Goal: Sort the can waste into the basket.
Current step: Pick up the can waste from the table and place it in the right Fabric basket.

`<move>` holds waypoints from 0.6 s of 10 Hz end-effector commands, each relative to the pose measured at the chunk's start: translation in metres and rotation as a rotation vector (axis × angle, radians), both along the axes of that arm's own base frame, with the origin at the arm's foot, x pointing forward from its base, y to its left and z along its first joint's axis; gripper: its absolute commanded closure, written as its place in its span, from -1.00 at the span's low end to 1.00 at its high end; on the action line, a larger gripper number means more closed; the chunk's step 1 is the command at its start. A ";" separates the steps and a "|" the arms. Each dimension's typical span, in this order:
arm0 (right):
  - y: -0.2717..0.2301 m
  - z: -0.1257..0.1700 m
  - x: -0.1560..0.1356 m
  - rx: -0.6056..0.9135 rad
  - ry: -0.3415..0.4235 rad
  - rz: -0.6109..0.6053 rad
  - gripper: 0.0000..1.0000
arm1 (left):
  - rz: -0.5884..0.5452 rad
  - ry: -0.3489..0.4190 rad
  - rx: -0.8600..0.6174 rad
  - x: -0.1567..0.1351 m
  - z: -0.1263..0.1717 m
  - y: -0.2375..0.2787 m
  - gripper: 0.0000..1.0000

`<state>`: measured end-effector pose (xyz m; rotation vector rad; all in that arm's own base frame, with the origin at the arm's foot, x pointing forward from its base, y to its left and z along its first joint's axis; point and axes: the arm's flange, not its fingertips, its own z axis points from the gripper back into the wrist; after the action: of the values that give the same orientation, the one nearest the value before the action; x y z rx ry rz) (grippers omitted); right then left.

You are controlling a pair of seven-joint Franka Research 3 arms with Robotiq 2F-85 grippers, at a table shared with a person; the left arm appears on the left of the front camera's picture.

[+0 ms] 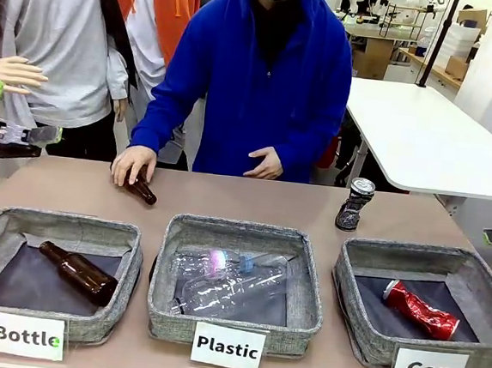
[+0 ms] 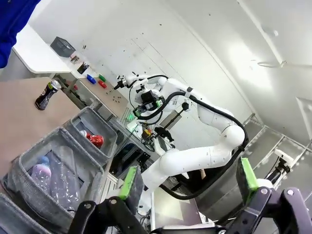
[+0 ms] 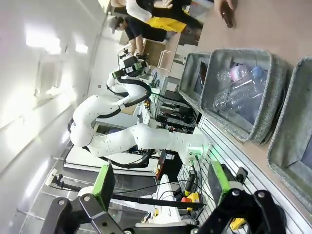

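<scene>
The left pincer [image 2: 189, 181] is hanging spread wide with nothing between its green pads, raised off the counter [image 1: 253, 204] at about nine o'clock as I look across it. The right pincer [image 3: 161, 184] is gaping just the same and carrying nothing, waiting off at the three o'clock side.

By my reckoning the job is sitting at halfway. The crushed red can [image 1: 420, 309] is lying on its side on the dark lining of the Can basket [image 1: 362, 336], which is sitting at about four o'clock on the counter. The dark can [image 1: 355, 204] is standing upright on the bare counter, just beyond the basket's far rim at about eleven o'clock from it, near it but not touching. That one is what is left: it is waiting to be picked up and dropped in beside the red one. The right arm looks to be the nearer of the two for that.

Across the counter, the person's hand [image 1: 133, 164] is resting on a brown bottle [image 1: 142, 190] lying at about ten o'clock, well apart from either can. The Plastic basket [image 1: 173, 322] at six o'clock is holding clear bottles, and the Bottle basket [image 1: 96, 326] at eight o'clock is holding another brown one. Neither is holding a can, as far as I can see.
</scene>
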<state>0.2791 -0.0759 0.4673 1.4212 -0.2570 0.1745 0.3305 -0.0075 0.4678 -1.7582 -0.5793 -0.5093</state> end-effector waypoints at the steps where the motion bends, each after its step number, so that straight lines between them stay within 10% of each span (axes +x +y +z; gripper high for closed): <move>1: 0.001 0.000 0.003 0.010 -0.006 -0.004 -1.00 | 0.015 0.024 -0.008 -0.001 -0.002 0.000 -1.00; 6: 0.001 0.000 0.003 0.010 -0.006 -0.004 -1.00 | 0.015 0.024 -0.008 -0.001 -0.002 0.000 -1.00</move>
<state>0.2791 -0.0759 0.4673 1.4213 -0.2571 0.1744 0.3322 -0.0052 0.4634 -1.7581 -0.5762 -0.4924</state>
